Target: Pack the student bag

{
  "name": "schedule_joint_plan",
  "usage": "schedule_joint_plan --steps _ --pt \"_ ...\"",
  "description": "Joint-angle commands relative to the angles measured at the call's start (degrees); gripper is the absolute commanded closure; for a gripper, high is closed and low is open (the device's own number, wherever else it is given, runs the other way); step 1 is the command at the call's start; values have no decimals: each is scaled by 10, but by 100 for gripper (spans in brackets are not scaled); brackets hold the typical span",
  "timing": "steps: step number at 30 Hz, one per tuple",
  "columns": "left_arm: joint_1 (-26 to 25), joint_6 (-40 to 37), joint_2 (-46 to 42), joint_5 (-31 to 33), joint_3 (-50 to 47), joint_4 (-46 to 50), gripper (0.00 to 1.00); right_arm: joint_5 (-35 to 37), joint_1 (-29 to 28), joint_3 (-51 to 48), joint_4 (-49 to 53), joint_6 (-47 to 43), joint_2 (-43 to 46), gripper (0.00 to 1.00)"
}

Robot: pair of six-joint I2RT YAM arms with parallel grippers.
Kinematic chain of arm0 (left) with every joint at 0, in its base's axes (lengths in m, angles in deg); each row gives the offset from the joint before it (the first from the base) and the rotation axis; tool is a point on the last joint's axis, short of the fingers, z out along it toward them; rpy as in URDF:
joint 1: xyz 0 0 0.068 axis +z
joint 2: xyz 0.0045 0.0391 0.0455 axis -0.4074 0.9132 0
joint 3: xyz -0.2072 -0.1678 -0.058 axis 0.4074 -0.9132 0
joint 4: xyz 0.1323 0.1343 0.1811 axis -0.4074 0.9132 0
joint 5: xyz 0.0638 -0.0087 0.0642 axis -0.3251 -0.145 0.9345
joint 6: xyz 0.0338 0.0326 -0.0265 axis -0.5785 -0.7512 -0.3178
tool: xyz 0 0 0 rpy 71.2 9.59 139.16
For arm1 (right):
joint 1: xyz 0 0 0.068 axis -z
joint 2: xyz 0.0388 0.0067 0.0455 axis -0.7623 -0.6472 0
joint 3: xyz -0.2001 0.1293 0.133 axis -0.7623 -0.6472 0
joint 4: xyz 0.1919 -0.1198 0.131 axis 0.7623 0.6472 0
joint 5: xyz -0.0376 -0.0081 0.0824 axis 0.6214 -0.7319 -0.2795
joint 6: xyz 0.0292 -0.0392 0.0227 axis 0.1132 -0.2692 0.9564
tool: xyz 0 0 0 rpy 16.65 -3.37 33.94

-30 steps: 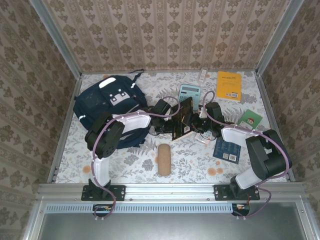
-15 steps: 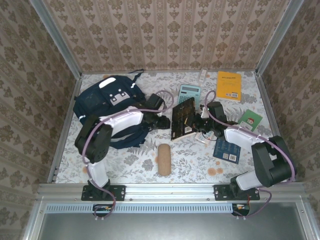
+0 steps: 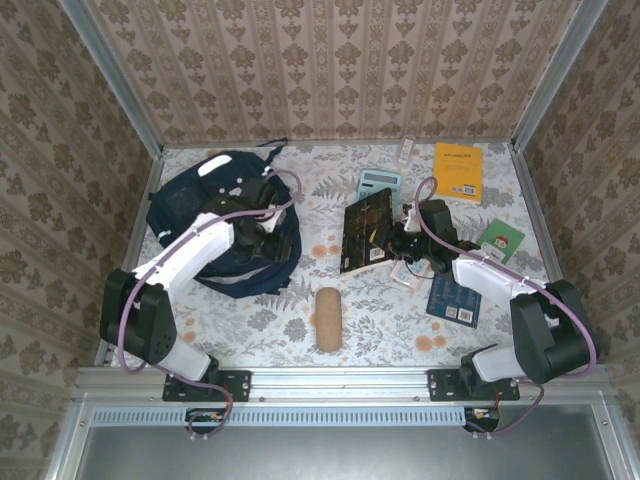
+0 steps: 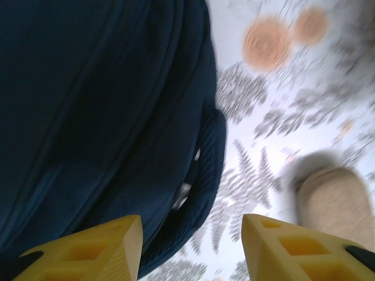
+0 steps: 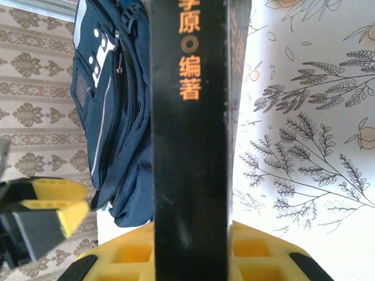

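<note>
Change: the left gripper (image 4: 192,221) has let go of the book (image 3: 365,230) and swung back over the bag (image 3: 215,215), its jaws now wider.
Bag: navy, lying flat at the left of the flowered table (image 3: 400,320).
Left gripper: roughly half open and holding nothing, over the bag's right edge.
Book: dark, tilted on edge, well right of the bag.
Right gripper (image 5: 190,231): clamped on the book's spine end, beyond the book from the bag.
</note>
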Motion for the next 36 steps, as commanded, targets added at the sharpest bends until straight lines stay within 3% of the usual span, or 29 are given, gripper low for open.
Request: schedule_joint_plan --steps 1,16,19,29,30,34,36 --pt "-1 -54 -25 40 -25 63 48 -19 2 30 -48 12 5 100" --pt "4 -70 14 122 -38 -3 50 -20 -8 15 -54 18 12 100" --pt "5 -76 24 114 -36 -7 63 -20 -11 11 -59 22 12 100" --pt "2 -85 32 71 -52 -9 61 -20 -19 20 -68 28 7 100" --pt "3 -85 35 73 -51 -9 65 -21 -20 22 -71 29 5 100" --pt "3 -77 34 73 -35 1 100 -24 -26 31 -79 37 5 100" --pt "2 -68 26 73 -18 10 100 -26 -28 35 -91 47 5 100"
